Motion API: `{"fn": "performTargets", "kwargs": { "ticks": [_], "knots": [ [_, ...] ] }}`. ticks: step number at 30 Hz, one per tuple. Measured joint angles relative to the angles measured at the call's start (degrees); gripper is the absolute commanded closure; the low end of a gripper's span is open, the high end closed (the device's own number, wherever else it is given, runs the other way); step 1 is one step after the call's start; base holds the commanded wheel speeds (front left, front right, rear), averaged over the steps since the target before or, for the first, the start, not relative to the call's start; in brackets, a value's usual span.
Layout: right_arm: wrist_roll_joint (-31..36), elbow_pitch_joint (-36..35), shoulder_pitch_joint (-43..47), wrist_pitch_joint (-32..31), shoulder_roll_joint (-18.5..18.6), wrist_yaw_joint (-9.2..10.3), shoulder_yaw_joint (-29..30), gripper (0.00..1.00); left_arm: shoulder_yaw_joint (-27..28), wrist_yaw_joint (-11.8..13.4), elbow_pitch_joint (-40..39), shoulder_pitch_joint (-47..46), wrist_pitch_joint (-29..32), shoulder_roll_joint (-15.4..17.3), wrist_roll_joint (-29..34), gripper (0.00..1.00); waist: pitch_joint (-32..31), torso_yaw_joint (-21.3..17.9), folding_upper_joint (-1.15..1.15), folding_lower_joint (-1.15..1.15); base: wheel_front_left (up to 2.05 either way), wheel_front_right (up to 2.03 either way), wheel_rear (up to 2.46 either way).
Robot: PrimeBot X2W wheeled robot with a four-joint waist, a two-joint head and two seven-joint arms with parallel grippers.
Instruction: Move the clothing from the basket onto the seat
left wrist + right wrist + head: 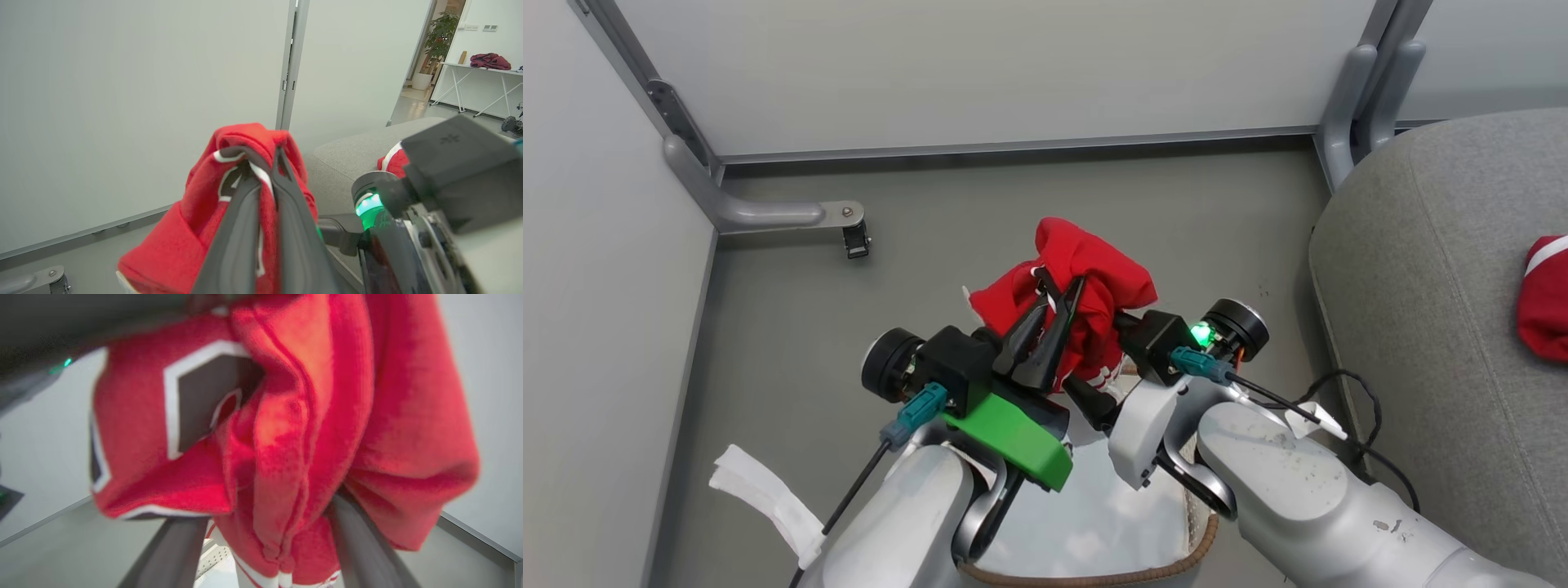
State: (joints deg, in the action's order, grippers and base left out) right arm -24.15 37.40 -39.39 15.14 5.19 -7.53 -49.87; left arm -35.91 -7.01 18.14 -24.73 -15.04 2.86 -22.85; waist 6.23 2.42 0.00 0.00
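- One red sports jersey garment with white trim and black-and-white lettering hangs bunched in the air. It is off the left edge of the large grey fabric-upholstered seat and touches no part of it.
- A second red garment with a white stripe already lies on the seat, toward its far right side.
- Key relation: the seat lies to the robot's right of the lifted bunch. The bunch's long axis runs downward from the pinch point, and its lower folds trail toward the white basket with the brown woven-look rim, which stands just left of the seat.
- The left gripper has its two dark fingers pressed together on an upper fold of the garment. The left wrist view shows cloth squeezed between the fingers and draped over their tips.
- The right gripper is the nearer of the two to the seat. Its fingers are spread wide, one on each side of the hanging cloth. The cloth brushes them, but no clamping is evident.
- Judgement: the carry to the seat depends on the left arm's pinch, so a rightward swing across the gap is what the next move calls for. The loose lower folds could snag on the basket rim.
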Motion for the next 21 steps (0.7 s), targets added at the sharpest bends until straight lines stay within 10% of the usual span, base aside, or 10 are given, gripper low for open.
{"fn": "performTargets", "kwargs": {
  "ticks": [6, 8, 19, 21],
  "knots": [
    [-1.2, 2.82, -1.52, 0.0, -0.92, 0.0, -1.45, 0.0, -2.29, -0.04, -1.22, -0.76, 0.0, 0.0, -1.77, 1.0, 0.45, 1.02, 0.0, 0.0, 0.0, 0.0, 0.0],
    [-2.08, 3.74, -1.54, 0.0, -1.15, 0.0, -1.31, 1.0, -2.75, -0.04, -1.29, -0.86, 0.0, 0.0, -1.99, 1.0, 0.62, 1.44, 0.0, 0.0, 0.0, 0.0, 0.0],
    [-1.23, 0.2, 0.79, 0.0, -0.78, 0.0, 2.69, 1.0, -0.25, 0.97, 0.56, -1.08, 0.0, -0.01, -1.42, 0.97, 1.23, 1.14, 0.0, 0.0, 0.0, 0.0, 0.0],
    [-0.53, -1.11, 2.04, 0.0, -0.3, 0.0, 3.86, 1.0, 0.71, 1.19, 0.82, -0.85, 0.0, 0.0, -0.81, 0.24, 1.16, 0.42, 0.0, 0.0, 0.0, 0.0, 0.0]
  ]
}}
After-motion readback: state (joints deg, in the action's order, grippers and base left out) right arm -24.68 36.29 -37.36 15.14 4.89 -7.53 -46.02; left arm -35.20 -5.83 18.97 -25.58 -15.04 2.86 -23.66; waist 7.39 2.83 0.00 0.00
